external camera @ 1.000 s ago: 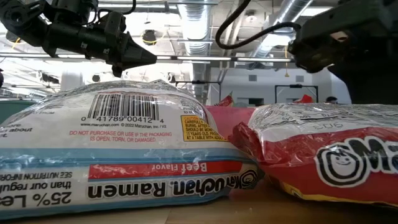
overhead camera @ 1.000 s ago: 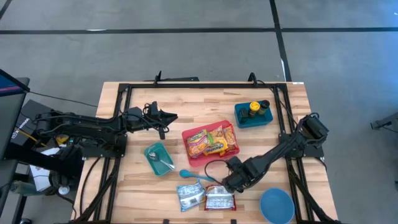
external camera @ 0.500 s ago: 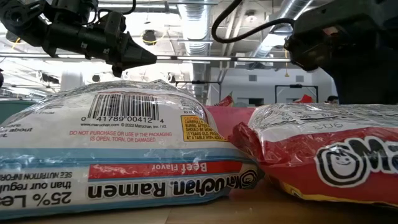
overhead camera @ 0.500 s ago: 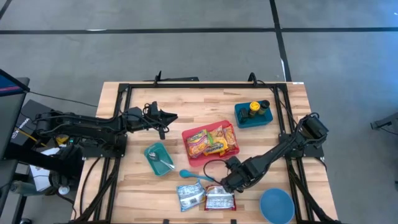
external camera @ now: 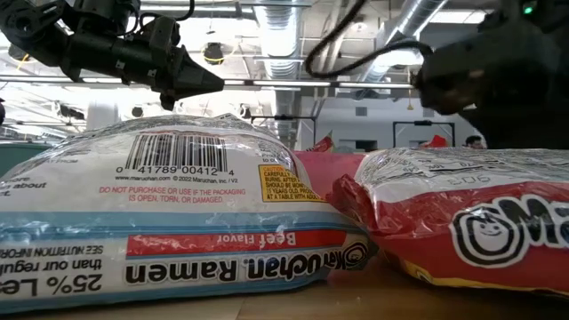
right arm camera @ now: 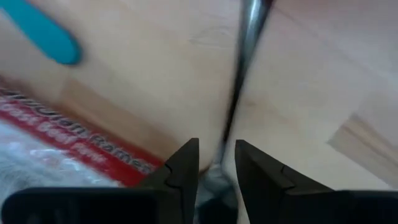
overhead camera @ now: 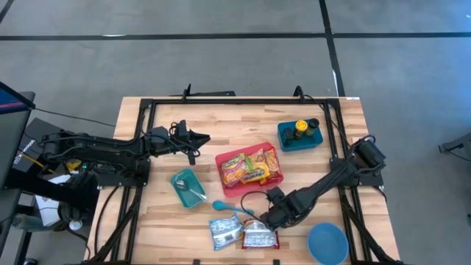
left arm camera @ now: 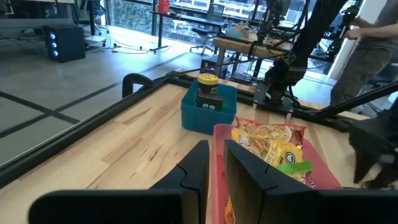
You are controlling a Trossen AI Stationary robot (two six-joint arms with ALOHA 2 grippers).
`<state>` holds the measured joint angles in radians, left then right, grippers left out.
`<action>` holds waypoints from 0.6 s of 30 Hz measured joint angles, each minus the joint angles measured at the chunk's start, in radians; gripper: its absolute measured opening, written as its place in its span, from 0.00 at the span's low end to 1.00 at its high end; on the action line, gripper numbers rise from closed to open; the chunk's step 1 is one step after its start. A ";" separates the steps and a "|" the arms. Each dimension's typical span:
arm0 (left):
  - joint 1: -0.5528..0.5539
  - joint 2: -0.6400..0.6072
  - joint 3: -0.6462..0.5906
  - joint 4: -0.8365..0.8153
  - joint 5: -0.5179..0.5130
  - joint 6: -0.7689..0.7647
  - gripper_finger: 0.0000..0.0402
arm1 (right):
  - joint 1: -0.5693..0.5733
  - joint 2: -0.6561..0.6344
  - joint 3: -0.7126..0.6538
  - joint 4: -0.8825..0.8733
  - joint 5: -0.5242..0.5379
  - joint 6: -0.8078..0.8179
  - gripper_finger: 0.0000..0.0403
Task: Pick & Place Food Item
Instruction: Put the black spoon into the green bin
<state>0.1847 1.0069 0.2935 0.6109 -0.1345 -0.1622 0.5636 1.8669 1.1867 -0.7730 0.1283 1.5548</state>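
The right pincer (overhead camera: 268, 219) sits low in the lower middle of the high view, right at the upper edge of the red ramen packet (overhead camera: 260, 235), which lies flat on the tabletop (overhead camera: 162, 221) just below it. In the right wrist view its fingers (right arm camera: 184, 168) stand slightly parted, with a thin metal rod or cable running up from the gap; whether they pinch anything cannot be told. The packet's longer side runs roughly left to right in the frame. Touching its left side lies the blue ramen packet (overhead camera: 224, 231), and a teal spoon (overhead camera: 227, 207) lies just up-left, crowding the approach. The red tray (overhead camera: 250, 168) with snack bags lies above. The left pincer (overhead camera: 204, 138) waits well away at upper left, its fingers nearly together and empty.
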 joint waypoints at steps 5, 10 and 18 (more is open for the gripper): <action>0.000 0.000 0.001 0.008 0.000 0.000 0.11 | -0.002 0.046 0.003 -0.009 -0.018 -0.009 0.24; 0.000 0.000 0.002 0.029 -0.001 0.000 0.11 | -0.004 0.052 0.003 0.007 -0.025 -0.017 0.24; 0.000 0.000 0.002 0.042 -0.003 0.000 0.11 | -0.004 0.052 0.003 0.003 -0.030 -0.010 0.24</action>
<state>0.1844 1.0069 0.2951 0.6528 -0.1371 -0.1621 0.5598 1.9186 1.1892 -0.7700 0.0985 1.5451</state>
